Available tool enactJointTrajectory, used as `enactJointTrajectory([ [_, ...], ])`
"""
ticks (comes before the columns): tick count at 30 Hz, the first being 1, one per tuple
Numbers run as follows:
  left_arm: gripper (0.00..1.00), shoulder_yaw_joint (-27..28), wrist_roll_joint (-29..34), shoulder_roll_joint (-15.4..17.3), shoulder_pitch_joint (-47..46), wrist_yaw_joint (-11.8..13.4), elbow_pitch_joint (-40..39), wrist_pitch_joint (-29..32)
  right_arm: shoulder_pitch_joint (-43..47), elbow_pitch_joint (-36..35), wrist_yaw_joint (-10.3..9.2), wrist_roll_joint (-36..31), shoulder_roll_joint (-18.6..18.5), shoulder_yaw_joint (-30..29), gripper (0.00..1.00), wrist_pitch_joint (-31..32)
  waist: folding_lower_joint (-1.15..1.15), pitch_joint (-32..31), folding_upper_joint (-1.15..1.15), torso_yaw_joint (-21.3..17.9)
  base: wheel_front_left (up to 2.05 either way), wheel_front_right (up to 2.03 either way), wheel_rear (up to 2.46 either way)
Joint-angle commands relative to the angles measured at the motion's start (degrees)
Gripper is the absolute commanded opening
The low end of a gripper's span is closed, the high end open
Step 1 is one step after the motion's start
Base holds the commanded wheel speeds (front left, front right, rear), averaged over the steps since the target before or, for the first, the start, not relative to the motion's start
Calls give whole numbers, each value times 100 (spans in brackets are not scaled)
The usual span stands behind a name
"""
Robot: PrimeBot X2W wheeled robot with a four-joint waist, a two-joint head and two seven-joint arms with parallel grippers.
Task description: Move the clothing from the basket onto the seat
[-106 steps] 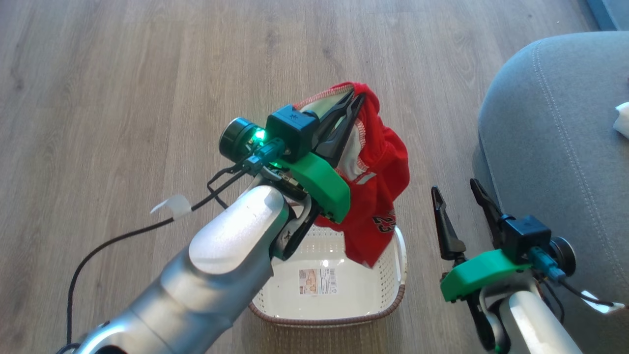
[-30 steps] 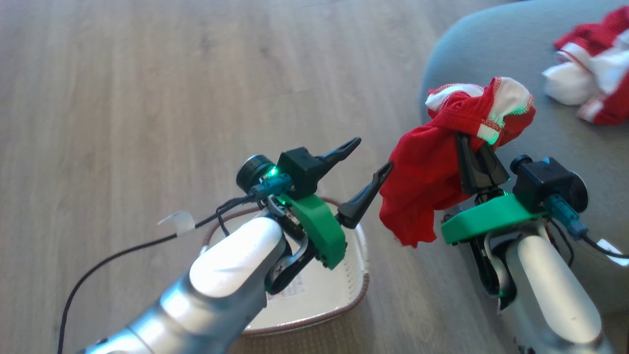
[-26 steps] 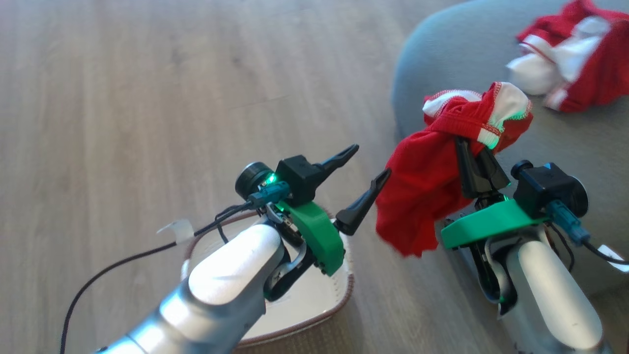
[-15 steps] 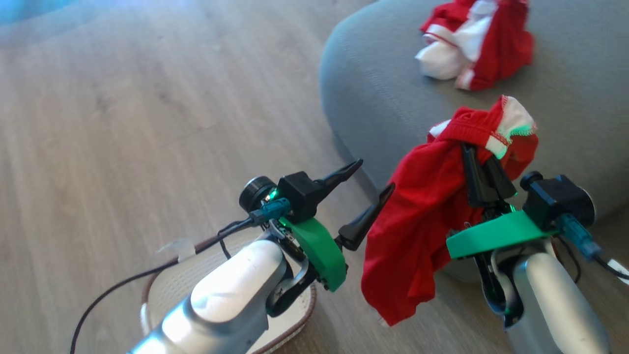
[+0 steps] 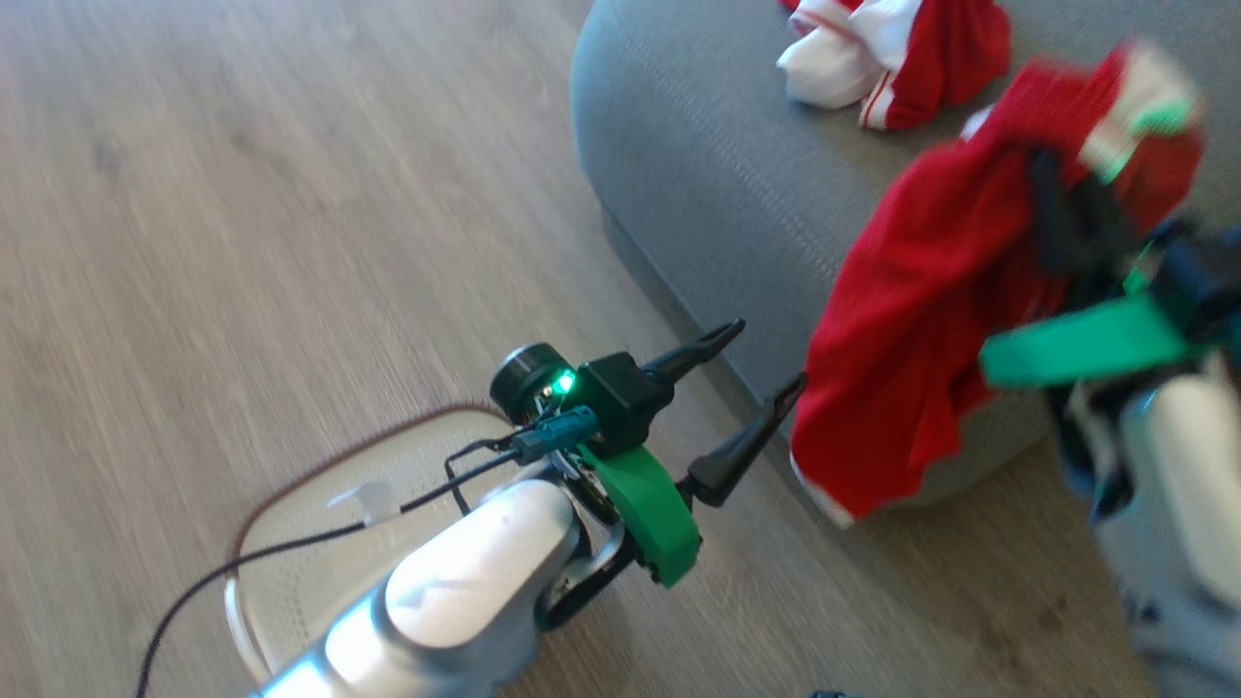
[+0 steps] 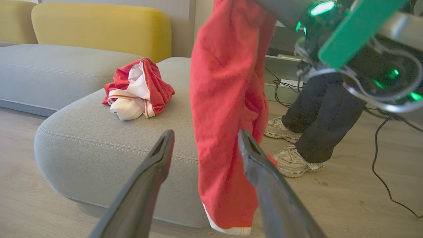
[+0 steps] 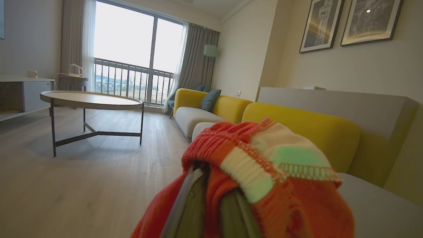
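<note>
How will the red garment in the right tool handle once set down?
Likely floppy: the red garment hangs limp from the right tool. Probably light, thin fabric. It may crumple on the seat like the heaped garment.

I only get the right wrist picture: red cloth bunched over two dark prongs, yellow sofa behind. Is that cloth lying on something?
Observer: No. The red garment hangs free from the right pincer, in front of the grey seat.
Operator: Any other clothes on it?
Observer: Yes, one crumpled red-and-white garment lies on the seat.
Operator: And the other pincer?
Observer: The left pincer is open and empty, near the basket.
</note>
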Motion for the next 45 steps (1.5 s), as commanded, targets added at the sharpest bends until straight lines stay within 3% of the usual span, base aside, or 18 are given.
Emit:
enactJointTrajectory([
  [1, 100, 155, 77, 143, -385, -35, -259, -37, -528, -91, 13, -79, -153, -56, 0, -27, 0, 432, 0, 172, 0, 0, 0],
  [10, 100, 17, 256, 536, -845, -36, -622, -37, -2075, 616, 13, -529, -835, -751, 0, -27, 0, 1520, 0, 512, 0, 0, 0],
  [18, 100, -197, 260, 882, -1263, -36, -885, -37, -3664, 1836, 13, -1169, -1707, -1306, 0, 13, 0, 2436, 0, 737, 0, 0, 0],
  [24, 100, -356, 257, 1054, -1423, -36, -1021, -37, -4653, 2414, 13, -1516, -2356, -2306, 0, 580, 0, 2925, 0, 936, 0, 0, 0],
  [31, 100, -505, 269, 1203, -1440, -36, -1104, -37, -5463, 2560, 13, -1770, -2997, -3318, 0, 992, 0, 3343, 0, 1112, 0, 0, 0],
  [39, 100, -658, 225, 1367, -1374, -36, -1144, -37, -5367, 2381, 13, -2202, -2931, -4269, 0, 1457, 0, 3647, 0, 1382, 0, 0, 0],
  [45, 100, -639, 302, 1468, -1407, -36, -1258, -37, -5052, 2221, 13, -2484, -1908, -4902, 0, 1842, 0, 3985, 0, 1522, 0, 0, 0],
])
